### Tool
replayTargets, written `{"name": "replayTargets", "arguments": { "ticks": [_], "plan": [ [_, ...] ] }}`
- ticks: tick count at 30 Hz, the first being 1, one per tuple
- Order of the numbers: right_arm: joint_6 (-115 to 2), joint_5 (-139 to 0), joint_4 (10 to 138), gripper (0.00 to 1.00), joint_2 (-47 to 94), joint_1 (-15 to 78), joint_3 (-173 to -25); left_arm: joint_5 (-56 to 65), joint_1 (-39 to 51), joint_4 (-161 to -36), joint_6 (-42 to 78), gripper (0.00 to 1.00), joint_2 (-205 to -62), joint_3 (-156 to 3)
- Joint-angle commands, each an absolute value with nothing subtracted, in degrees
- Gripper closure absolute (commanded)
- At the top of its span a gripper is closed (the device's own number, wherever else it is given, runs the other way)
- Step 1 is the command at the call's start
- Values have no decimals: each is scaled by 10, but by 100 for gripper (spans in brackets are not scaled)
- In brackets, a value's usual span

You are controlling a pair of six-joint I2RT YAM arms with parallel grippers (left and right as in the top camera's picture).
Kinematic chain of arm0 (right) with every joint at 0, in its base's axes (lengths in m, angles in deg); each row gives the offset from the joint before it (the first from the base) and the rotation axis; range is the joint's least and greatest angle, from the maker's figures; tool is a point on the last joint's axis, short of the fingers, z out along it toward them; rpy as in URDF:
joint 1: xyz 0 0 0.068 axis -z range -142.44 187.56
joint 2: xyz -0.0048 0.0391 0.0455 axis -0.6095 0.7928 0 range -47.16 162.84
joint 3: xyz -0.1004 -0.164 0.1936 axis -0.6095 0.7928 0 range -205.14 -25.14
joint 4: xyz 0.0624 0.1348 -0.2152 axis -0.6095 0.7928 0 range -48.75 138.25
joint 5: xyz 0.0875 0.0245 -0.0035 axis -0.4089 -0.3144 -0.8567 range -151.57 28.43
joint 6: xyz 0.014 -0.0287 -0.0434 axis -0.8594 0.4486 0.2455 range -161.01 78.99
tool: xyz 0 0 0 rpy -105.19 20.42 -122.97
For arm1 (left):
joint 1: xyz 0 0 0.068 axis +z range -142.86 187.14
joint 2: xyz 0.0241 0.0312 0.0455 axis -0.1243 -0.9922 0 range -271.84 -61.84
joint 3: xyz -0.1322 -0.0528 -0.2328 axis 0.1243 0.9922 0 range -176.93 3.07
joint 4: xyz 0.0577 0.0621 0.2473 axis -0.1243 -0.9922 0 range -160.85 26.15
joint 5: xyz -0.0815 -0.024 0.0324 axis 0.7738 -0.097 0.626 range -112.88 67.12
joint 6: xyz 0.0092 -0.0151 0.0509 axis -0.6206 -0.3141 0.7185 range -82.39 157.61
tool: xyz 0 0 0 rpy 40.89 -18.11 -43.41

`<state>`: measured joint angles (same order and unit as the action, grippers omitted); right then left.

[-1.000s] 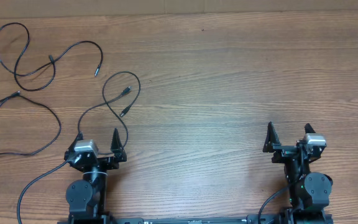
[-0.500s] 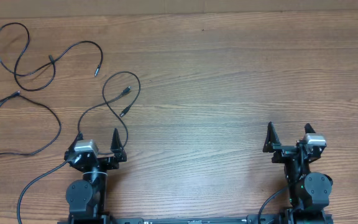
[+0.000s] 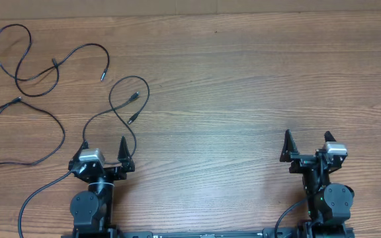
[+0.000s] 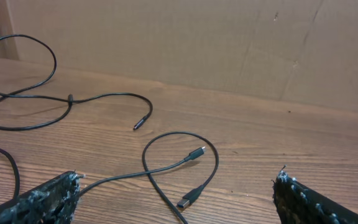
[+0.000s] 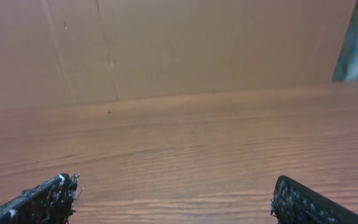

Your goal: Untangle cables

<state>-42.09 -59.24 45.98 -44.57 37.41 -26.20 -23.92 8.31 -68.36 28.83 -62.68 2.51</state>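
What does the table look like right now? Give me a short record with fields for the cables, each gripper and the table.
table: wood grain
cables: thin black strands spread over the left part, none held
nearest strand: loop with two plug ends, just ahead of the left gripper
left gripper: open, empty
right gripper: open, empty, no cable near it

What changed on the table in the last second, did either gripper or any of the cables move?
Nothing visibly changed. The left gripper and the right gripper stay open and empty at the near edge, and the cables lie in the same loose loops on the left part of the table.
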Motion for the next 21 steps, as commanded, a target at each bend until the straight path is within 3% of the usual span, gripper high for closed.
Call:
{"name": "replayTargets", "arguments": {
  "ticks": [1,21],
  "plan": [
    [-419,-595,458,0,-465,375,-256,-233,86,-683,297,0,-620,28],
    [-418,-595,458,0,-470,380,-256,-233,86,-683,297,0,-620,28]
  ]
}}
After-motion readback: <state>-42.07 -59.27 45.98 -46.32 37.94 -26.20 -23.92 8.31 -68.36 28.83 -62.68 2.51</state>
